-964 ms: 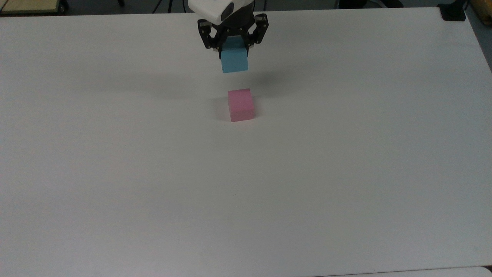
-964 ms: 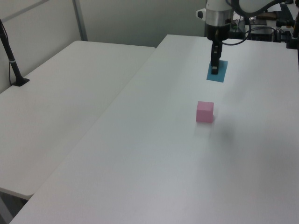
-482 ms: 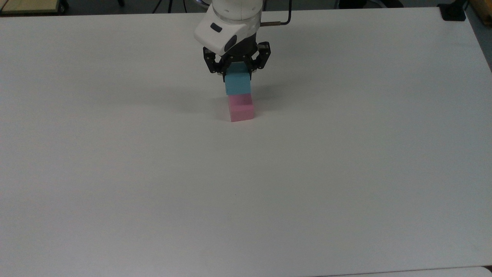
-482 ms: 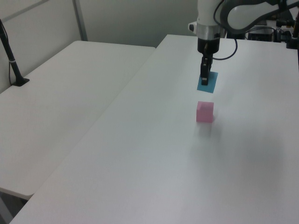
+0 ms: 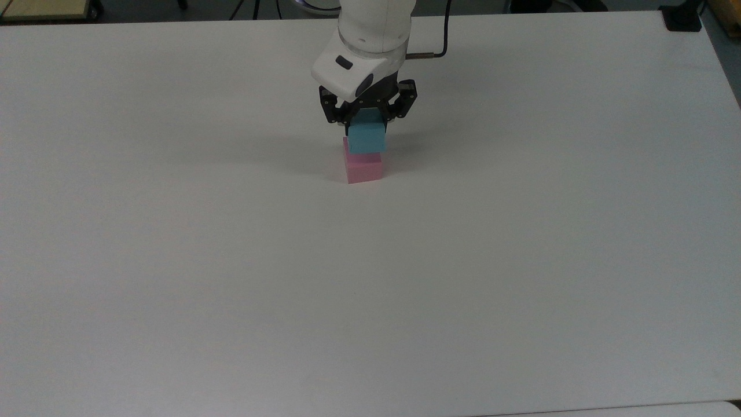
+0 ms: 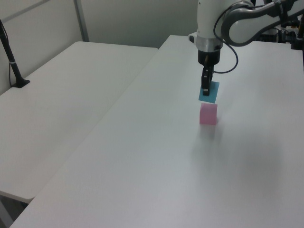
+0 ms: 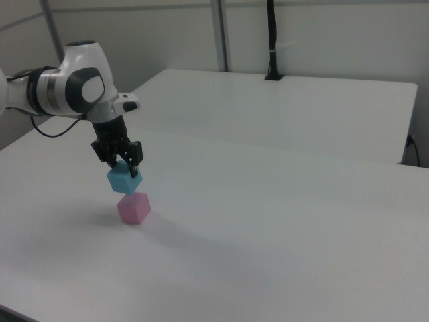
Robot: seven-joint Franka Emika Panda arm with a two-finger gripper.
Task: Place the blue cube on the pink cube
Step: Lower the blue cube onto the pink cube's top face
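Overhead, jaws clamp the matte blue cube (image 5: 366, 138) above pink cube (image 5: 364, 168).

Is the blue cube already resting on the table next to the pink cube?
No, the pincer holds the blue cube in the air above the pink cube, off the table.

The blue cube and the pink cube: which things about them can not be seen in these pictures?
- Top view: the blue cube covers most of the pink cube's top, so any gap between them is hidden.
- Left view: the fingers cover part of the blue cube's face.
- Right view: whether the cubes touch is too small to tell.
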